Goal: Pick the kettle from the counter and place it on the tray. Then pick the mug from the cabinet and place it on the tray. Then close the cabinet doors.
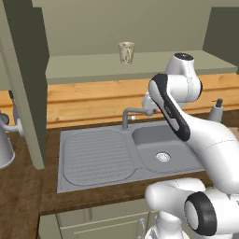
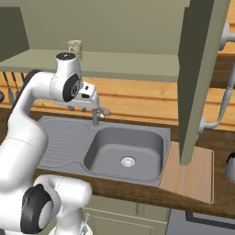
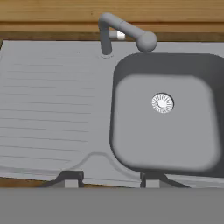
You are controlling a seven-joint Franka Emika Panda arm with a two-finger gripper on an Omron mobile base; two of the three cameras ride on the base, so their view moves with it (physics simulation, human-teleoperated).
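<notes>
**Mug waits on the shelf, my jaws hang empty over the sink**

Nearest my hand camera, my gripper [image 3: 109, 177] pokes up at the bottom middle of the frame, two dark tips set partly apart with nothing between them and touching nothing. Beyond them lies the sink [image 3: 39, 109], ridged drainer at left, basin at right, and the tap [image 3: 124, 30] at the top.

From the left base view, the mug [image 1: 126, 52] stands upright near the top middle, on the pale shelf of the cabinet [image 1: 93, 67], well above my hand. A cabinet door [image 1: 25, 84] stands open at the left edge. Both base views show my arm bent above the tap.

I judge the mug light, stiff and breakable, with a smooth tapered wall that could slip. A side hold around the body, below the rim, looks safest, with a gentle squeeze. My present gap may be too narrow, so I would widen it first.

A tray I cannot make out for certain; a pale board [image 2: 193, 172] lies right of the basin in the right base view.
</notes>
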